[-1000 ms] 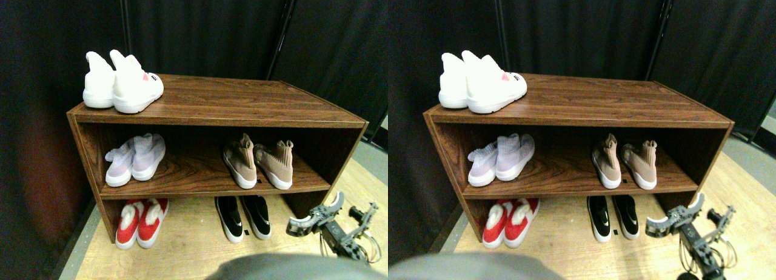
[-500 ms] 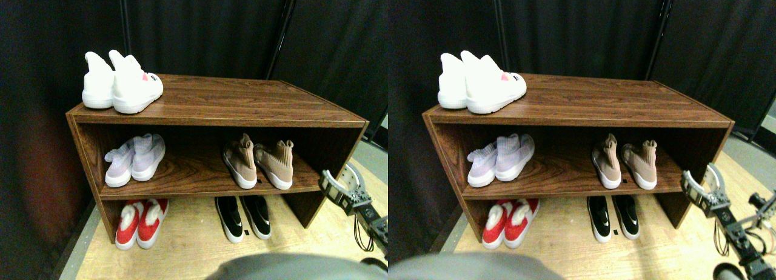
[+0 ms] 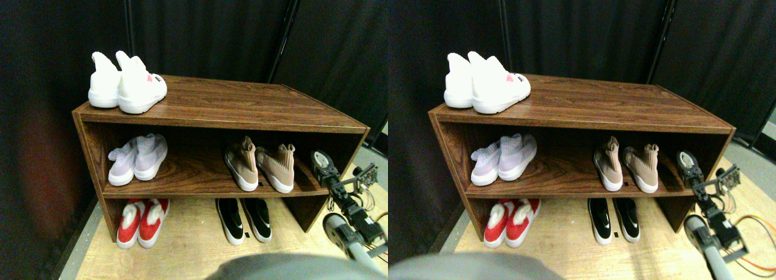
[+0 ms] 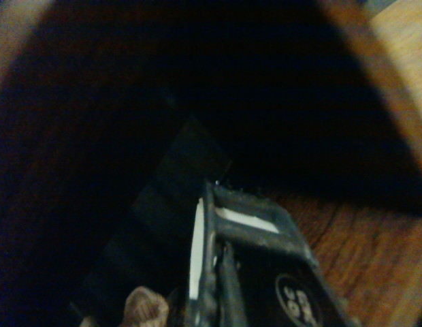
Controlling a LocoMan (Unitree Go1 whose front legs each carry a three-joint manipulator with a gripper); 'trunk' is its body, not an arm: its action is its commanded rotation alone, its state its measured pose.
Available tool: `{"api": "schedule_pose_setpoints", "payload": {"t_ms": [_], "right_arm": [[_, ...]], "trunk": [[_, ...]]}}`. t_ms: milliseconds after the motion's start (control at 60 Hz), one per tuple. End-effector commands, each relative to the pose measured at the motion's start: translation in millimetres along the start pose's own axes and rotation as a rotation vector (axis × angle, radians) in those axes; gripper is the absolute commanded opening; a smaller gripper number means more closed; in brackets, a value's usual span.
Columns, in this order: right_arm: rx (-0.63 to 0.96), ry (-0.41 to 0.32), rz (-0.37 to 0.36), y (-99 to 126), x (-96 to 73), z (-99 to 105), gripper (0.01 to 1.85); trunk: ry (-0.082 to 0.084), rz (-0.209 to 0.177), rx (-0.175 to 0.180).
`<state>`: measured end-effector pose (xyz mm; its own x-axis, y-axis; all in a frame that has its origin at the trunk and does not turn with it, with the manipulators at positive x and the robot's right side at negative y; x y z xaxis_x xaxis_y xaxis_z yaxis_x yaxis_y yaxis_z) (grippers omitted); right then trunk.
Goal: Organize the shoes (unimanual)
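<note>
The tan knit shoes stand on the middle shelf's right part, one (image 3: 241,163) angled slightly left and the other (image 3: 277,168) beside it, heels up. A black slip-on pair (image 3: 244,218) with white soles sits on the floor under them. My right gripper (image 3: 322,163) hangs at the right end of the middle shelf, just right of the right tan shoe and apart from it. In the wrist view the dark shelf interior fills the picture, and a bit of tan shoe (image 4: 145,306) shows beside the jaw frame.
The brown wooden shoe rack (image 3: 242,107) carries a white pair (image 3: 126,83) on its top left. A lavender pair (image 3: 137,159) is on the middle shelf's left, a red pair (image 3: 142,222) on the floor below. The rack's right side panel (image 3: 351,153) is close to my gripper. Black curtains hang behind.
My right gripper has risen from near the floor right of the black shoes to the right end of the middle shelf. The rack has shifted slightly. The shoes are still in their places on and under it.
</note>
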<state>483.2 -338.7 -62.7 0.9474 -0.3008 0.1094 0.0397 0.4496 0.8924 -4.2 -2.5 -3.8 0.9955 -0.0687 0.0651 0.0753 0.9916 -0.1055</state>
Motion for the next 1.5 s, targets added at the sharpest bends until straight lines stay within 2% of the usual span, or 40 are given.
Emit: {"api": "schedule_pose_setpoints", "payload": {"t_ms": [17, 83, 133, 233, 350, 467, 550, 600, 650, 717, 867, 950, 1183, 1500], "right_arm": [[0.049, 0.011, 0.001, -2.4, 11.4, -7.1, 0.06], [0.053, -0.003, -0.028, -5.3, 16.5, -12.7, 0.06], [0.05, 0.026, -0.035, -8.3, 22.1, -16.4, 0.06], [0.084, 0.032, -0.052, -11.6, 29.9, -22.7, 0.06], [0.113, 0.049, -0.06, -12.6, 32.3, -29.3, 0.06], [0.11, 0.09, -0.05, -10.3, 29.7, -34.3, 0.06], [0.122, 0.093, -0.047, -5.8, 24.6, -38.2, 0.06], [0.142, 0.132, -0.04, -3.1, 23.6, -40.9, 0.06], [0.14, 0.131, -0.042, 0.9, 19.9, -44.4, 0.06], [0.159, 0.18, -0.033, 4.6, 17.9, -48.3, 0.06], [0.175, 0.187, -0.035, 12.6, 11.4, -58.1, 0.06], [0.193, 0.242, -0.026, 16.6, 11.3, -66.2, 0.06], [0.21, 0.213, -0.031, 22.2, 6.6, -83.8, 0.06], [0.22, 0.235, -0.041, 20.8, 6.1, -92.4, 0.06]], "trunk": [[0.02, 0.025, -0.014], [0.017, 0.033, -0.019], [0.015, 0.037, -0.02], [0.017, 0.046, -0.028], [0.018, 0.052, -0.032], [0.025, 0.058, -0.037], [0.025, 0.059, -0.038], [0.027, 0.06, -0.039], [0.027, 0.06, -0.04], [0.029, 0.062, -0.042], [0.028, 0.065, -0.046], [0.029, 0.067, -0.05], [0.033, 0.074, -0.057], [0.036, 0.076, -0.063]]}}
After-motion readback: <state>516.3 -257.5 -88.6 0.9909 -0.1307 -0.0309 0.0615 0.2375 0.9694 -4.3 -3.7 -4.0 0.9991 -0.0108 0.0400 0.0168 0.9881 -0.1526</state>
